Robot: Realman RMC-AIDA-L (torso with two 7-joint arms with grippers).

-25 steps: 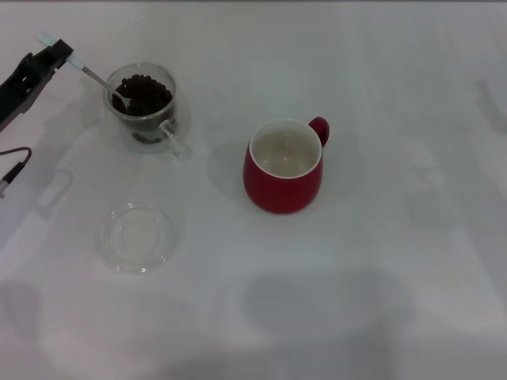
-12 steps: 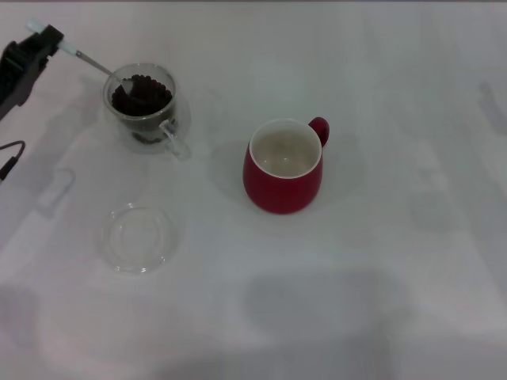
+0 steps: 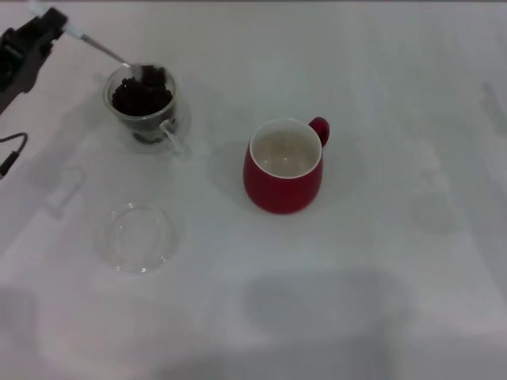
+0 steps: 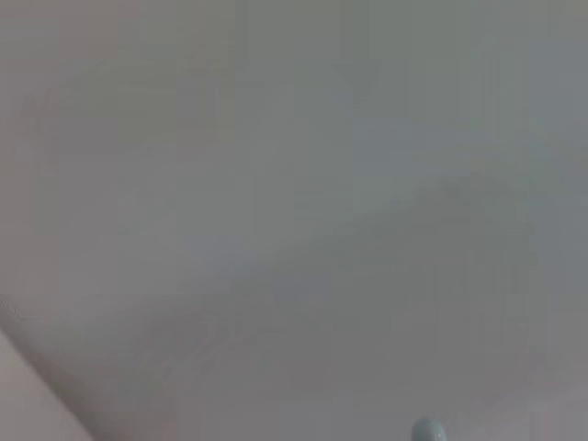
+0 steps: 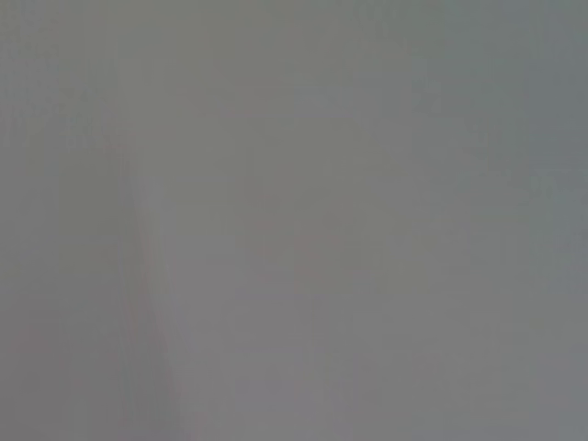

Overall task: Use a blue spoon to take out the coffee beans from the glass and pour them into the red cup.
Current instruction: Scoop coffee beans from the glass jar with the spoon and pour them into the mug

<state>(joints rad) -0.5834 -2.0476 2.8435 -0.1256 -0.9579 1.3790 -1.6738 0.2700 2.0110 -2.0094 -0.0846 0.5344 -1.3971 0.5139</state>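
Observation:
In the head view the glass (image 3: 147, 108) stands at the far left of the white table, full of dark coffee beans (image 3: 141, 93). My left gripper (image 3: 49, 21) is at the far left corner, shut on the pale handle of the blue spoon (image 3: 93, 43). The spoon's thin neck slants down to the glass rim and its bowl is at the far rim, lifting a heap of beans. The red cup (image 3: 285, 166) stands in the middle, white inside, with no beans showing in it, its handle pointing to the far right. The handle's end (image 4: 425, 429) shows in the left wrist view. My right gripper is out of view.
A flat round clear glass saucer (image 3: 140, 237) lies on the table nearer to me than the glass. A black cable (image 3: 11, 154) hangs at the left edge. The right wrist view shows only blank grey surface.
My left gripper has moved up and away with the spoon's handle, tilting the spoon flatter. The beans in the glass have shifted and heaped toward the far rim.

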